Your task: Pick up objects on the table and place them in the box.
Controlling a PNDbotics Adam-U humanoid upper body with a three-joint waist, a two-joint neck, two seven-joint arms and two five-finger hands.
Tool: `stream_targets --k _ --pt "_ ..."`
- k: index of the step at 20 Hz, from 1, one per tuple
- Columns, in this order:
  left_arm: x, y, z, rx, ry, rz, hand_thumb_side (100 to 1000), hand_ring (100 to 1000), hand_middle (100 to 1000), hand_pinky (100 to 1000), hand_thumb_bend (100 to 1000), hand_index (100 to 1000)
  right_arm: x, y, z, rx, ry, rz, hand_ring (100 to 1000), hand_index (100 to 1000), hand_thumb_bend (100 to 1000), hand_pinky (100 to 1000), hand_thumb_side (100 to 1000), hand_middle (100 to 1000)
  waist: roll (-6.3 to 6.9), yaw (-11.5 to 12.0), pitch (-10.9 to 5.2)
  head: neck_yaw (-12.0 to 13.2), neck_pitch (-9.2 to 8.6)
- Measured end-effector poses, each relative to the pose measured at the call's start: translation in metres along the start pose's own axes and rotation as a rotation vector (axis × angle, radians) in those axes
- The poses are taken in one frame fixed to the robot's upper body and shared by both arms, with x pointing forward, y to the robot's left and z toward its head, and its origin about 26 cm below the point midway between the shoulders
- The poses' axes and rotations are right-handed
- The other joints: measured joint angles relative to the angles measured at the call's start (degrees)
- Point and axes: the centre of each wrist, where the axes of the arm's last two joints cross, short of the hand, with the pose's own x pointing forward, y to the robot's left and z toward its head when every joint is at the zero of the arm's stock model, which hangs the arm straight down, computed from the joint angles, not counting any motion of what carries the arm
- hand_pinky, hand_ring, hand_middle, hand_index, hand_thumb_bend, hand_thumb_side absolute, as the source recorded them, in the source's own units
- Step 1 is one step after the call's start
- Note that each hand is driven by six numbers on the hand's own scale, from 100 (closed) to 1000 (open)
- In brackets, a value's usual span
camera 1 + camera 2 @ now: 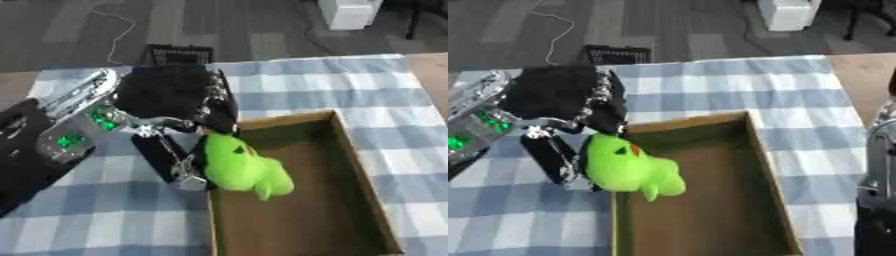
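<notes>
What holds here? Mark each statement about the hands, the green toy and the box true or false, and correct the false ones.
1. The left hand holds the green plush toy. True.
2. The toy lies flat on the floor of the cardboard box. False: it hangs from the hand at the box's left wall.
3. The box sits on a blue and white checked cloth. True.
4. The box is already full of objects. False: no other object shows inside it.
5. The right hand grips the toy. False: only part of the right arm shows at the right edge of the right eye view.
</notes>
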Motion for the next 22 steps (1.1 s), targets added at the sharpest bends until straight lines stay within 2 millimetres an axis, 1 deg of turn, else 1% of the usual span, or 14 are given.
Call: stream_targets --k 2,3,4,5,6,7,8,9,10,11,12,15,20,22 --pt "-0.007 -0.005 0.007 0.013 0.031 -0.022 639 100 100 100 100 279 -0.003 0.004 -0.004 -0.005 -0.007 -0.018 462 677 100 559 708 469 0.47 -0.7 1.1 -0.9 -2.65" --pt "-0.01 -0.007 0.01 0.018 0.047 -0.035 774 100 135 100 100 437 -0.003 0.005 -0.005 -0.008 -0.008 -0.024 462 677 100 560 709 469 0.74 -1.0 1.58 -1.2 -3.88" --pt "-0.014 -0.009 0.015 0.019 0.068 -0.05 879 353 394 202 100 608 -0.004 0.007 -0.006 -0.012 -0.01 -0.031 461 678 100 560 709 468 0.94 -1.4 1.91 -1.5 -5.16" --pt "-0.017 -0.011 0.02 0.014 0.094 -0.066 875 564 652 519 210 738 -0.005 0.008 -0.007 -0.014 -0.013 -0.038 462 678 100 559 709 468 1.14 -1.7 2.2 -1.9 -6.25" --pt "-0.021 -0.013 0.025 0.002 0.127 -0.083 880 530 610 519 186 719 -0.006 0.009 -0.01 -0.015 -0.017 -0.043 462 678 100 559 719 468 1.38 -1.9 2.5 -2.0 -7.09" --pt "-0.024 -0.016 0.03 -0.011 0.159 -0.095 863 763 826 808 338 828 -0.007 0.01 -0.011 -0.016 -0.02 -0.048 462 678 100 559 708 468 1.54 -2.0 2.78 -2.3 -7.69" --pt "-0.026 -0.019 0.034 -0.025 0.188 -0.107 867 652 746 647 265 781 -0.007 0.011 -0.012 -0.019 -0.021 -0.052 462 678 100 559 709 468 1.67 -2.2 2.93 -2.4 -7.97" --pt "-0.028 -0.022 0.036 -0.035 0.211 -0.115 884 865 901 937 404 879 -0.008 0.012 -0.013 -0.019 -0.021 -0.055 462 678 100 559 709 468 1.77 -2.2 2.99 -2.5 -8.16" --pt "-0.029 -0.023 0.039 -0.042 0.23 -0.121 884 865 901 937 404 879 -0.008 0.012 -0.013 -0.021 -0.02 -0.055 462 678 100 559 709 468 1.8 -2.3 3.04 -2.7 -8.26" --pt "-0.03 -0.024 0.04 -0.043 0.244 -0.125 924 925 952 996 479 933 -0.008 0.012 -0.013 -0.022 -0.019 -0.055 461 677 100 559 708 467 1.81 -2.3 3.05 -2.9 -8.27" --pt "-0.031 -0.025 0.04 -0.04 0.253 -0.129 921 922 949 992 474 929 -0.008 0.012 -0.013 -0.022 -0.019 -0.056 461 677 100 559 708 467 1.81 -2.2 3.05 -3.3 -8.31" --pt "-0.035 -0.023 0.038 -0.026 0.267 -0.138 943 961 990 1000 533 988 -0.008 0.013 -0.014 -0.021 -0.017 -0.057 461 676 100 559 708 467 1.79 -2.1 3.05 -4.2 -8.71" --pt "-0.035 -0.022 0.038 -0.006 0.268 -0.125 933 957 989 1000 553 995 -0.008 0.013 -0.014 -0.015 -0.017 -0.057 461 676 100 559 707 467 1.76 -1.7 3.05 -4.6 -8.84" --pt "-0.034 -0.02 0.036 0.006 0.262 -0.124 909 920 951 973 503 953 -0.008 0.013 -0.013 -0.012 -0.014 -0.058 461 675 100 558 707 467 1.76 -1.6 3.05 -4.7 -8.84"
